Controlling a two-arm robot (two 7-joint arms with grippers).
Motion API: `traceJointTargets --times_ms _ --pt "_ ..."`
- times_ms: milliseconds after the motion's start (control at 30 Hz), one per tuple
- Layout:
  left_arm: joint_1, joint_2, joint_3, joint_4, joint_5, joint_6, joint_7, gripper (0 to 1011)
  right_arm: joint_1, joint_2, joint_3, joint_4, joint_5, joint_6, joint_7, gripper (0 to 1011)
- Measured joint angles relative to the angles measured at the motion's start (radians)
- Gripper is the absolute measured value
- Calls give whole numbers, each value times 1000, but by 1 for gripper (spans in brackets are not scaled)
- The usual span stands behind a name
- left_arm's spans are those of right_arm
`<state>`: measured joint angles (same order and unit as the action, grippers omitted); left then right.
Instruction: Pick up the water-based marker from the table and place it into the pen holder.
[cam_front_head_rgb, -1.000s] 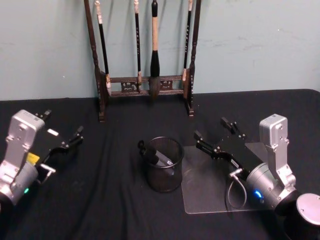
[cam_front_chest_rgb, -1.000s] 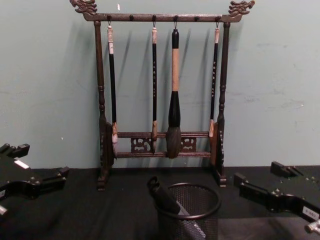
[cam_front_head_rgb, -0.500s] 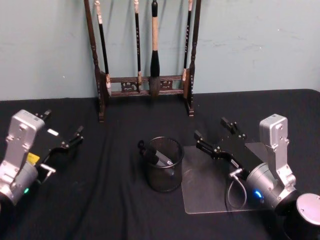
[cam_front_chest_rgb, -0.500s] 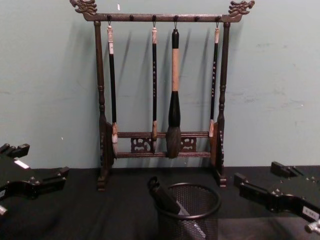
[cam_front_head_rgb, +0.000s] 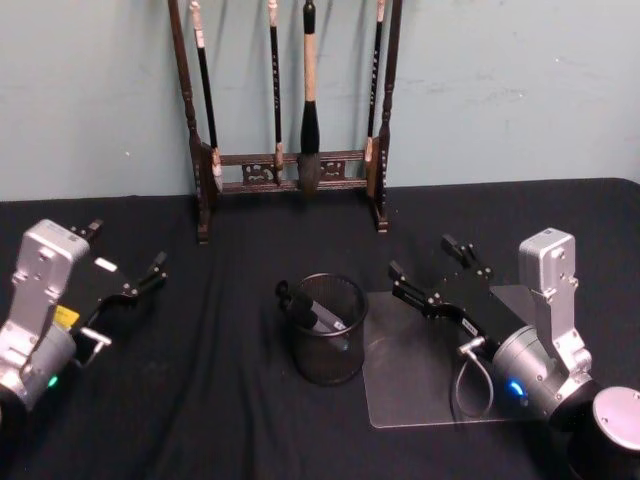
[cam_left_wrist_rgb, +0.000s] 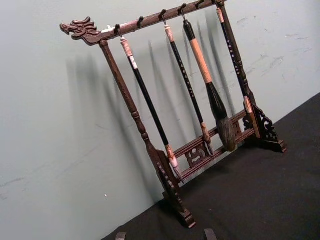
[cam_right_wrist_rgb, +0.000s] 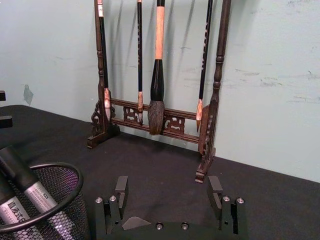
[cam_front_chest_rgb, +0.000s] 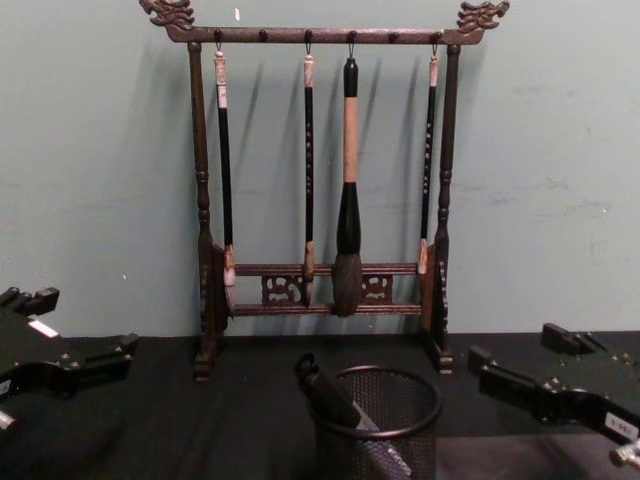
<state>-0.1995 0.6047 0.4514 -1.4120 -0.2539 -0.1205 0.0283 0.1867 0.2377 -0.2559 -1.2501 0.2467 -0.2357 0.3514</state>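
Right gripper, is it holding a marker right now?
No, the right gripper is open and empty beside the pen holder, where the markers already stand.

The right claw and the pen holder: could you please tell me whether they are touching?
Apart. In the head view, the right claw, open, sits to the right of the pen holder, with bare black tablecloth visible between them.
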Motion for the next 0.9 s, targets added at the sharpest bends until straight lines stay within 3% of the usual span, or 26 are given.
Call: traceJointTargets --times_ms 900 --pt "0 0 0 0 0 0 0 1009 0 0 0 0 0 0 0 1002"
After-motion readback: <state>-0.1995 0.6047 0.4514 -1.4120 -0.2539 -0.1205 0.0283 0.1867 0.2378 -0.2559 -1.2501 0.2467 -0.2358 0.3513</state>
